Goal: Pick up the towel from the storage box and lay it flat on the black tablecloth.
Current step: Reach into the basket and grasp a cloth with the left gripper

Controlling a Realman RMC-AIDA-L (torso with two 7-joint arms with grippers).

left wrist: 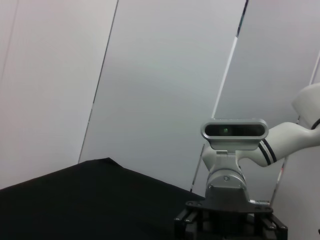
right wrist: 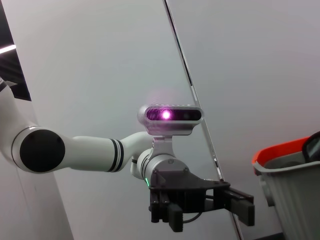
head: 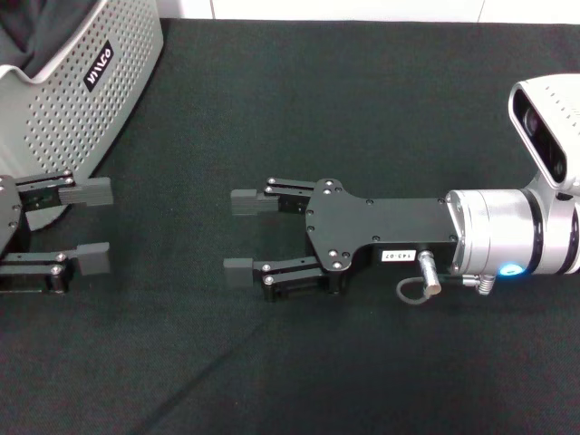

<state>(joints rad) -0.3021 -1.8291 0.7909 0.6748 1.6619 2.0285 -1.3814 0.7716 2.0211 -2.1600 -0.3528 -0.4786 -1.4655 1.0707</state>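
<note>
The storage box [head: 86, 86], light grey with perforated walls and a black label, stands at the far left of the black tablecloth [head: 299, 362]. Dark cloth [head: 41, 27] lies inside it; no yellow of the towel shows in the head view. In the right wrist view the box [right wrist: 295, 200] has an orange-red strip [right wrist: 277, 151] along its rim. My left gripper [head: 95, 225] is open and empty just in front of the box. My right gripper [head: 240, 236] is open and empty over the middle of the cloth, pointing at the left one.
The left wrist view shows the right gripper [left wrist: 230, 222] and its camera head-on, with pale wall panels behind. The right wrist view shows the left gripper [right wrist: 210, 212] and its white arm. The tablecloth's far edge runs along the back.
</note>
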